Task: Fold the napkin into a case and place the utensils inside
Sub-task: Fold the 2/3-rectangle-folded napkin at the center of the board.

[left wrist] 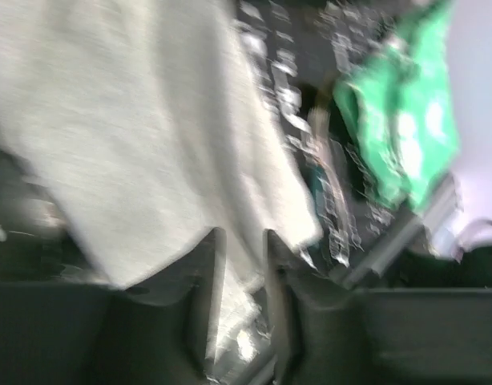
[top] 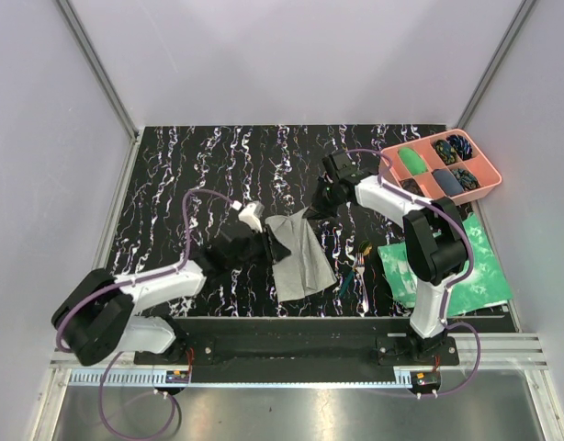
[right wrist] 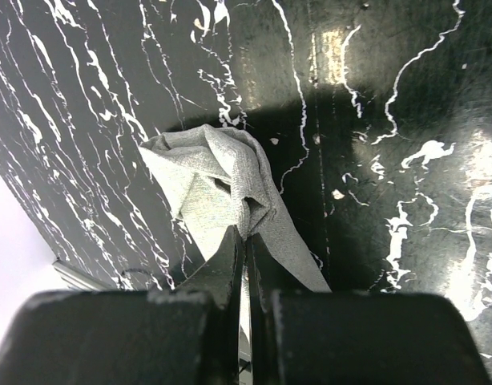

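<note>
Left fingers (left wrist: 190, 277) stand slightly apart; right fingers (right wrist: 223, 269) pinched together.

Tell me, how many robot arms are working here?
2. The left arm reaches from the near left to the napkin; the right arm arches from the near right, its gripper pinching the napkin's far corner. No others show.

The top view is bright and sharp. The left wrist view is smeared with blur, even the left tool (left wrist: 242, 245). In the right wrist view, a dark shadow lies on the shiny desk (right wrist: 414, 265) just past the right tool (right wrist: 244, 241), with white glare further out.
</note>
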{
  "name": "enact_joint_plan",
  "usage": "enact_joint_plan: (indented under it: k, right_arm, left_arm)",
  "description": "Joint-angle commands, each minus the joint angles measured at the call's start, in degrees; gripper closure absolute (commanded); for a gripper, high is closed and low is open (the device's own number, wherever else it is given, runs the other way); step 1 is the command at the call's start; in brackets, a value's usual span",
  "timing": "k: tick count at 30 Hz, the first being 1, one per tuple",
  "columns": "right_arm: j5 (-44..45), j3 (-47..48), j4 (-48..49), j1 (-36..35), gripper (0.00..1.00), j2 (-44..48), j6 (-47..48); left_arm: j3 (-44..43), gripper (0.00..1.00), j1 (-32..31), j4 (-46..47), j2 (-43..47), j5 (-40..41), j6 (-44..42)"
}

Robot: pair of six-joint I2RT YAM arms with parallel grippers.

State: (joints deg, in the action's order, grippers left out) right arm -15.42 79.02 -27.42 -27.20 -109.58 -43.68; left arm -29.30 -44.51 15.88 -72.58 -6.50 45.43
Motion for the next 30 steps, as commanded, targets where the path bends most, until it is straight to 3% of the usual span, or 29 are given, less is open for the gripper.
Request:
enact_joint_plan:
  k: [1, 3, 14, 30]
  right_arm:
    - [2.4, -0.3, 1.8, -1.4, 1.0, 1.1, -2.1]
    - [2.5, -0.1, 1.8, -1.5, 1.0, 1.2, -2.8]
    - [4.9, 1.4, 2.0, -5.5, 1.0, 0.4, -10.8]
    - [2.7, -4.6, 16.8, -9.1, 1.0, -3.3, -28.8]
  left_arm:
    - [-5.4, 0.76, 4.1, -5.4, -6.3, -0.4, -2.8]
    - [-7.3, 0.83, 5.2, -5.8, -11.1, -0.3, -3.7]
    - [-8.4, 0.93, 5.6, 0.6, -24.0, 0.4, -2.9]
    - [-7.6, 0.96, 5.5, 3.6, -23.8, -0.5, -5.4]
